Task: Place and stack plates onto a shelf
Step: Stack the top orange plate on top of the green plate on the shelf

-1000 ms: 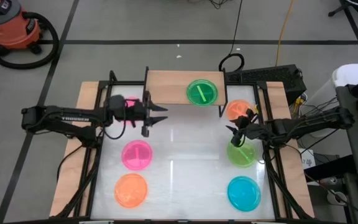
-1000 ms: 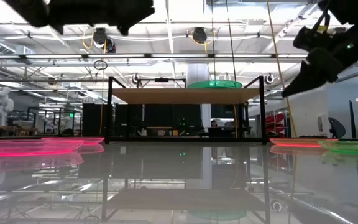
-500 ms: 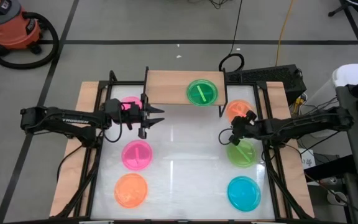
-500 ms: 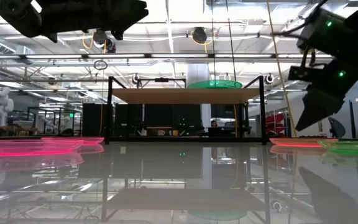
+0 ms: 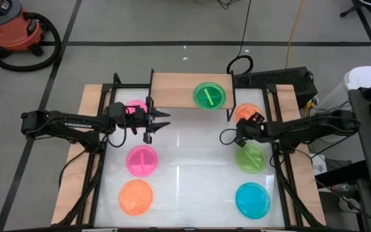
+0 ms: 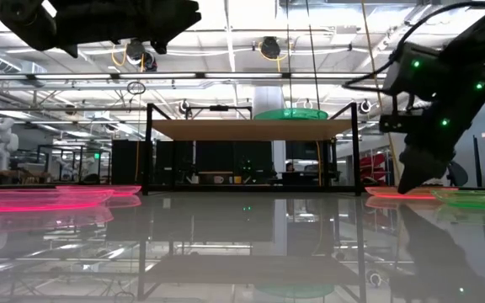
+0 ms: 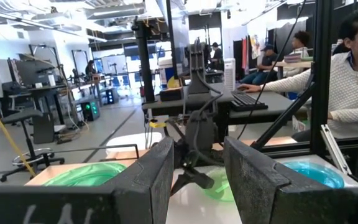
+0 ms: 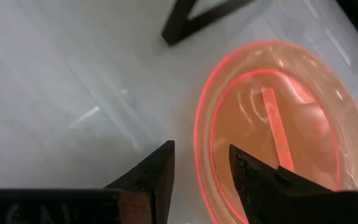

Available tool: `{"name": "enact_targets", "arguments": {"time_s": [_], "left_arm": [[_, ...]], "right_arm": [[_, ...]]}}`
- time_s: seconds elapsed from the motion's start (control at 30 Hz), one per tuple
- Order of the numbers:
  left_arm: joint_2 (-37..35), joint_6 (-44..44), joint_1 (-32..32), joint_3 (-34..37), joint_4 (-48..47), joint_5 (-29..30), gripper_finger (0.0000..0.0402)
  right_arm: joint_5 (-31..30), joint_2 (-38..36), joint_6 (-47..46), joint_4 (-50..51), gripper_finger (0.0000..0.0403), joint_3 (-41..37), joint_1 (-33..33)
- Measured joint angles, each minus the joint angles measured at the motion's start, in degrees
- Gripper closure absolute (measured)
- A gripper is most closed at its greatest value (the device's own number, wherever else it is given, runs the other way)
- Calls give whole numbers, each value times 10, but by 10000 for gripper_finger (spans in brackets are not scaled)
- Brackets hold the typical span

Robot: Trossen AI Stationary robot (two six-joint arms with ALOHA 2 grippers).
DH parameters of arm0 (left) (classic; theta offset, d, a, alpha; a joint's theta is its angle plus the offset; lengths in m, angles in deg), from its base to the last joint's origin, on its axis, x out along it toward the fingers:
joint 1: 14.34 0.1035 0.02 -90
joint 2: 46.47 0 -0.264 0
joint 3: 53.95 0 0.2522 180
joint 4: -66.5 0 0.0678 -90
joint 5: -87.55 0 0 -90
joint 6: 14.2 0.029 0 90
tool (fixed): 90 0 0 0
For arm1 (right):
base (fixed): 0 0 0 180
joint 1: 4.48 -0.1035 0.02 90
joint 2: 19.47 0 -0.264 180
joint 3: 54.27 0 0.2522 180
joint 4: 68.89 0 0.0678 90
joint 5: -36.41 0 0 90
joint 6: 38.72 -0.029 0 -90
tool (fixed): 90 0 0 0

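The light-wood shelf [image 5: 176,89] stands at the table's far edge, and a green plate [image 5: 209,95] lies on its right half. On the tabletop lie two pink plates [image 5: 134,107] [image 5: 142,160], two orange plates [image 5: 136,196] [image 5: 246,113], a green plate [image 5: 251,158] and a blue plate [image 5: 253,200]. My right gripper [image 8: 201,165] is open and low over the table. Its fingers stand on either side of the far orange plate's [image 8: 272,124] left rim. My left gripper [image 5: 166,120] is open and held high beside the far pink plate.
Black frame rails [image 5: 102,161] run along both sides of the white tabletop [image 5: 192,174]. The shelf's black legs [image 6: 148,151] stand at the far edge. A person in a white sweater [image 7: 347,81] sits beyond the table's right side.
My right gripper has come down from high above the table to just over its surface. It has also moved toward the table's left, and now stands at the far orange plate's left rim. My left gripper has drawn back slightly toward the left edge, uncovering more of the far pink plate.
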Motion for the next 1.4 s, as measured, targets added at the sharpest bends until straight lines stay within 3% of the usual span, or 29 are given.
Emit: {"name": "enact_targets", "arguments": {"time_s": [0.3,0.6,0.97,1.4], "left_arm": [[0,4,-1,0,0,0,254],[0,-6,-1,0,0,0,254],[0,-11,-1,0,-1,0,254],[0,-8,-1,0,-5,0,254]], "right_arm": [[-2,46,-2,-7,280,1,27],[1,51,0,-8,393,1,27],[1,37,12,-3,402,-1,26],[0,-73,4,46,403,26,-13]]}}
